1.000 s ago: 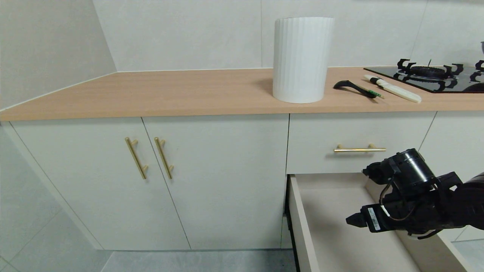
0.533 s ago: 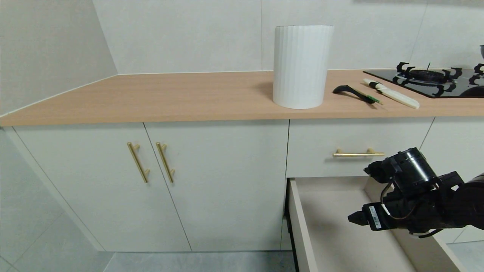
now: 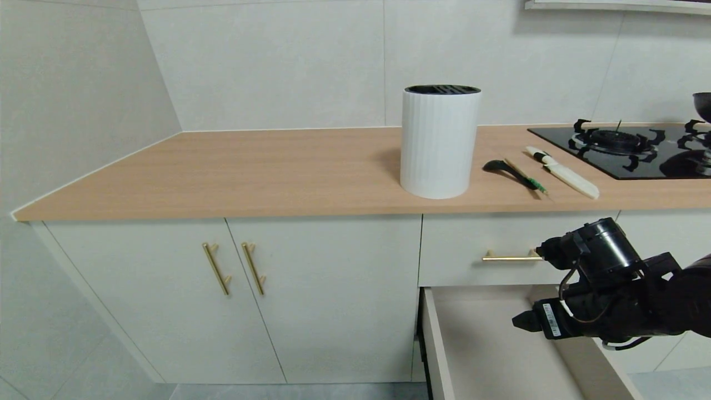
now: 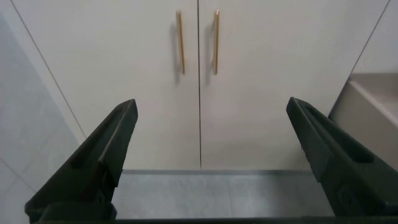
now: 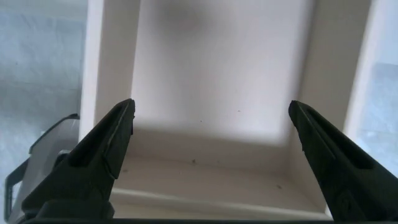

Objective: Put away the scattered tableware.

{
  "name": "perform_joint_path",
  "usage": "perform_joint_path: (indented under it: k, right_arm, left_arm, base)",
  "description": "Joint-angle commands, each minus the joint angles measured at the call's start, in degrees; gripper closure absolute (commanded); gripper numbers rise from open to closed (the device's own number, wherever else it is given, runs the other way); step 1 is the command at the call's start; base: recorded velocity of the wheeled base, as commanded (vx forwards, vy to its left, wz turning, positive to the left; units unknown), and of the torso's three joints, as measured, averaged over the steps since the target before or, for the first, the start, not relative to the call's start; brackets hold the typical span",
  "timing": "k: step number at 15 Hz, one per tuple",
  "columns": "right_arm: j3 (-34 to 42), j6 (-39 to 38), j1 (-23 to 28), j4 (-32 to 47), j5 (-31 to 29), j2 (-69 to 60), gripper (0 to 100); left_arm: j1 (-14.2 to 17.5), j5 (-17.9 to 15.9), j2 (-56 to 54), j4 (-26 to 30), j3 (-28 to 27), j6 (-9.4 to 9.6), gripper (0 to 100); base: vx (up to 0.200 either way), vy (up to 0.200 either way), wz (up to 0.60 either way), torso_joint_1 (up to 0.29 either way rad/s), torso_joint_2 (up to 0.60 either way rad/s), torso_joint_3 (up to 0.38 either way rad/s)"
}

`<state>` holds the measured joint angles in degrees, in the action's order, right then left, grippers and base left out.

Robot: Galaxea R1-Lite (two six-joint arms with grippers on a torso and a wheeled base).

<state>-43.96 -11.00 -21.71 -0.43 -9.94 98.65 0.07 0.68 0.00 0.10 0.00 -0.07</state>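
The right gripper point(image 5: 211, 109) hangs over the open drawer point(image 5: 219, 68), its two dark fingers point(image 5: 99, 155) spread wide apart and holding nothing. Between them lies the drawer's pale bottom, smooth and bare, with a few tiny specks. Light walls close it on three sides. Outside the drawer's side walls there is grey floor point(image 5: 37, 56).
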Motion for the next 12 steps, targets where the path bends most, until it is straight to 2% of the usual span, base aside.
perform_joint_path:
  k: [1,6,10,12]
  right_arm:
    - [0.0,0.0,0.0,0.0,0.0,0.1,0]
    - [0.0,0.0,-0.1,0.0,-0.2,0.1,0]
    - [-0.4,0.4,-0.1,-1.7,-3.6,-2.5,0]
    - [-3.3,0.9,0.0,-4.2,-3.6,-2.9,0]
  left_arm:
    - [0.0,0.0,0.1,0.0,0.0,-0.01,0]
    - [0.0,0.0,0.1,0.0,0.0,-0.01,0]
    - [0.0,0.0,0.1,0.0,0.0,-0.01,0]
    - [0.0,0.0,0.1,0.0,0.0,-0.01,0]
  base:
    - [0.000,0.000,0.00,0.183,-0.48,-0.290]
    - [0.000,0.000,0.00,0.188,-0.46,-0.270]
    - [0.000,0.000,0.00,0.043,-0.10,-0.057]
    - [0.000,0.000,0.00,0.000,0.00,0.000]
